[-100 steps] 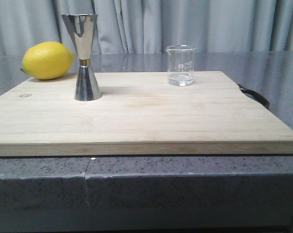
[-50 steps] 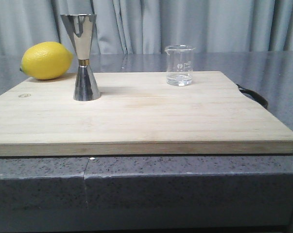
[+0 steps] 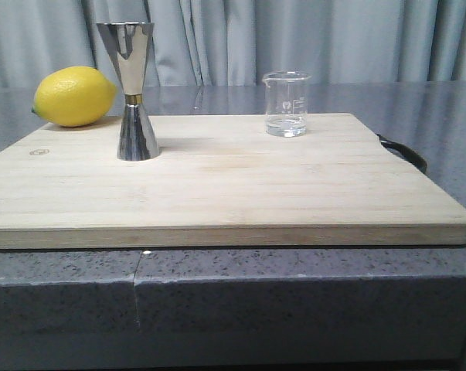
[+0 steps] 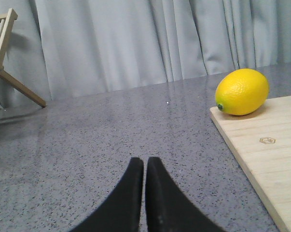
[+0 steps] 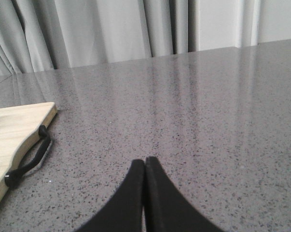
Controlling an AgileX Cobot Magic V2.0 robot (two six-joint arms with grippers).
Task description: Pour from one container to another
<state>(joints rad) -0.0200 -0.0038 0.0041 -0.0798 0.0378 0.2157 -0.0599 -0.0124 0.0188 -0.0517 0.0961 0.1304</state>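
The small clear glass beaker [image 3: 286, 103] stands upright at the back right of the wooden cutting board [image 3: 233, 193], with a little clear liquid at its bottom. The tall steel double jigger [image 3: 134, 93] with a gold waist band stands upright on the board's left part. Neither gripper shows in the front view. My left gripper [image 4: 145, 162] is shut and empty, low over the grey counter to the left of the board. My right gripper [image 5: 145, 162] is shut and empty over the counter to the right of the board. Beaker and jigger are out of both wrist views.
A yellow lemon [image 3: 74, 96] rests at the board's back left corner, also seen as the lemon [image 4: 242, 91] in the left wrist view. A black strap handle [image 3: 404, 151] hangs off the board's right edge. A wooden rack [image 4: 5, 58] stands far left. Grey curtains hang behind.
The front view has shifted very slightly; beaker, jigger and lemon stand where they were on the board. No gripper has entered the front view.
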